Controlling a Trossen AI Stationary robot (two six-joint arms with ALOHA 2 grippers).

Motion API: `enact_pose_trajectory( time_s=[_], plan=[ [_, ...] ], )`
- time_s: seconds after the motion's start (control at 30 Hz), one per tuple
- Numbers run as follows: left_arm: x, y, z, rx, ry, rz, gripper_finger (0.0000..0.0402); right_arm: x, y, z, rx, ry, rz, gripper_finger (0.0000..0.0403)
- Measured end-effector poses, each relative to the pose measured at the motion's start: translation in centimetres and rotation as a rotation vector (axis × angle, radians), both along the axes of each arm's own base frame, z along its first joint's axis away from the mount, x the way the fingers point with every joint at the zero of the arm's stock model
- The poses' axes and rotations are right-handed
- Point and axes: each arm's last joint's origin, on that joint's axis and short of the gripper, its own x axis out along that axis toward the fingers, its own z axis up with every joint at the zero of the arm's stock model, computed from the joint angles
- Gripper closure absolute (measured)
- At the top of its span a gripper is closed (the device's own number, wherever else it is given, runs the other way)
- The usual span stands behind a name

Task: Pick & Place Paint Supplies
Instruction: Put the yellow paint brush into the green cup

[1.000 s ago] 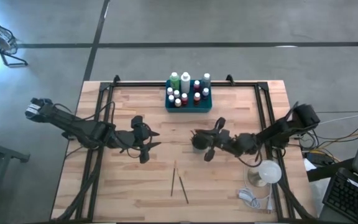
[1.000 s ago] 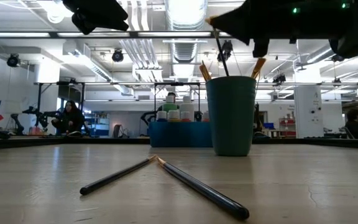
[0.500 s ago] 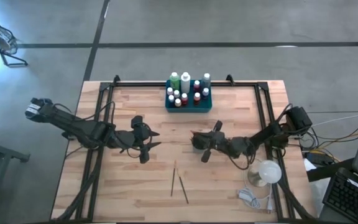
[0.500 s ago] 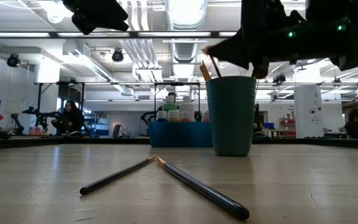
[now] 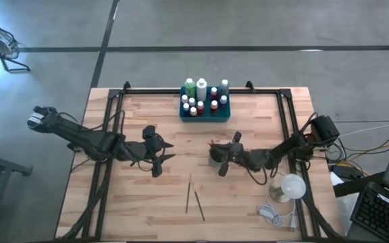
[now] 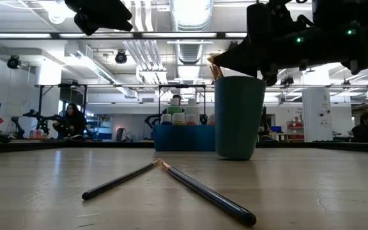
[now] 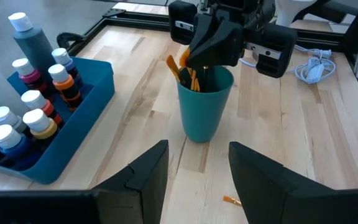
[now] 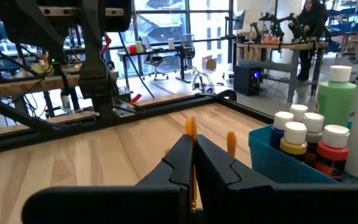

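My right gripper (image 7: 194, 53) has come lower, its fingers pinching a paintbrush (image 8: 191, 134) now almost inside the cup (image 7: 205, 106), so I think release is near, while my left gripper (image 5: 162, 152) waits beside, fingers half spread.

The pale planked wood worktop (image 5: 147, 202) looks smooth with a soft sheen. The teal round plastic cup (image 7: 205, 106) is pretty matt, same as the blue rectangular plastic tray (image 7: 73, 134). The white-capped plastic paint bottles (image 7: 33, 115) look glossy, and the black frame rails (image 5: 286, 115) look like metal.
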Motion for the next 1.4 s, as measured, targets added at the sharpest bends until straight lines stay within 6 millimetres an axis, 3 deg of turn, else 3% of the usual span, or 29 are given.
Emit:
enact_pose_trajectory(
  time_s=[0.27, 0.67, 1.03, 1.4],
  plan=[
    [0.0, 0.0, 0.0, 0.0, 0.0, -0.001, 0.0227, 0.1, 0.0, 0.2, 0.015, -0.014, 0.002, 0.0383],
    [0.0, 0.0, 0.0, -0.003, 0.001, 0.001, 0.0227, 0.7, 0.2, 0.8, 0.024, -0.018, 0.011, 0.0297],
    [0.0, 0.0, 0.0, -0.006, -0.005, 0.001, 0.0227, 0.2, 0.4, 6.0, -0.025, -0.108, 0.061, 0.0262],
    [0.0, -0.1, 0.0, -0.066, -0.01, -0.001, 0.0227, -1.5, 0.6, 12.0, -0.052, -0.143, 0.102, 0.0262]
  ],
)
